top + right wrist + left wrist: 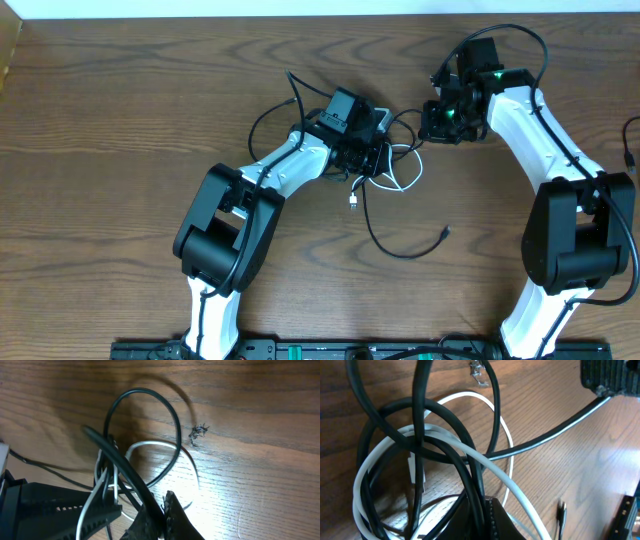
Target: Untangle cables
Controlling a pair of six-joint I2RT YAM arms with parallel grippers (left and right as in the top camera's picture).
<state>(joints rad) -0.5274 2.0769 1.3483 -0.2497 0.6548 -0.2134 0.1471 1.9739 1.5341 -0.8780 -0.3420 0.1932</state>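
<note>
- The black cable (492, 420) and white cable (467, 394) run off the picture's edges (left wrist view).
- The left gripper (366, 155) hides where they cross, seen from overhead.

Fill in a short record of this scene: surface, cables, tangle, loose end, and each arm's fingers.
Surface: wooden table
Cables: black cable, white cable
Tangle: both cables looped over each other near the table's middle
Loose end: black cable's plug lies clear of the tangle
Left fingers: at the tangle, grip unclear
Right fingers: at the tangle's right side, grip unclear
</note>
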